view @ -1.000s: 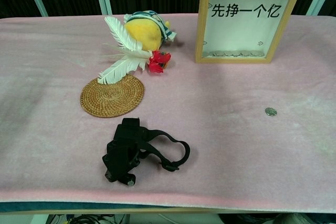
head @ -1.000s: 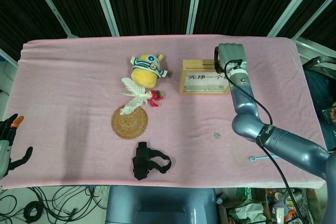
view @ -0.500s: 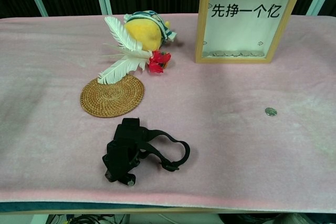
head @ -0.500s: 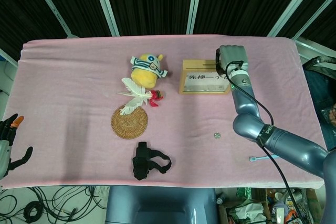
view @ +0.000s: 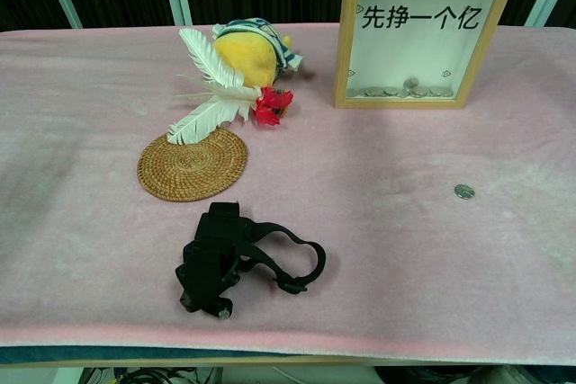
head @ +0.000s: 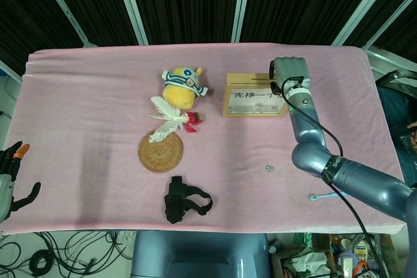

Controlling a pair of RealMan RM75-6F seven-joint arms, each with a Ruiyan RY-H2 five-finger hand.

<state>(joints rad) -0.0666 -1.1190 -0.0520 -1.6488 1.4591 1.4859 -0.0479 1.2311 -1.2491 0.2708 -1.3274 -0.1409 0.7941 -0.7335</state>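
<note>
The head view looks steeply down over the whole table; the chest view faces it low and closer.

A yellow plush toy lies beside a white feather and a round woven coaster on the pink counter. A black strap sits nearer the front, well apart from a light blue stick.

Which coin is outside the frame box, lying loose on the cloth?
The lone coin on the pink cloth, in front and right of the frame box; the other coins lie in a row inside it, behind its window.
</note>
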